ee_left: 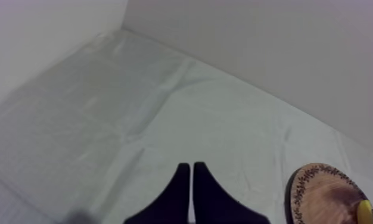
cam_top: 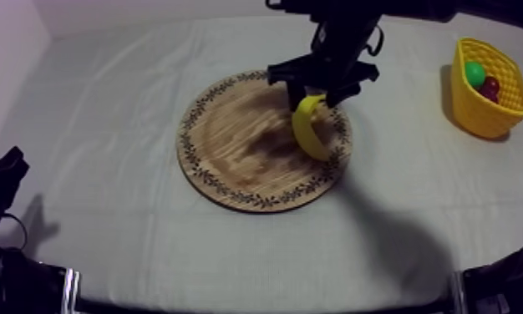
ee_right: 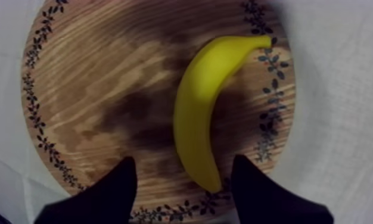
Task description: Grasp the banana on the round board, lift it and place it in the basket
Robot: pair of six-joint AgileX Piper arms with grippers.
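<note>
The yellow banana (cam_top: 308,127) lies curved on the right half of the round wooden board (cam_top: 231,142), one end reaching the patterned rim. My right gripper (cam_top: 317,90) hovers over the banana's far end, open. In the right wrist view its two black fingers (ee_right: 114,190) stand apart on either side of the banana (ee_right: 201,113), well above the board (ee_right: 105,77). My left gripper (cam_top: 6,171) rests low at the table's left side, and in its own view it is shut as a narrow wedge (ee_left: 192,179). The yellow basket (cam_top: 486,104) stands at the far right.
Inside the basket lie a green fruit (cam_top: 474,73) and a small red fruit (cam_top: 489,88). From the left wrist view, the board's edge (ee_left: 326,190) and the banana's tip (ee_left: 366,210) appear beyond bare cloth. Open cloth separates board and basket.
</note>
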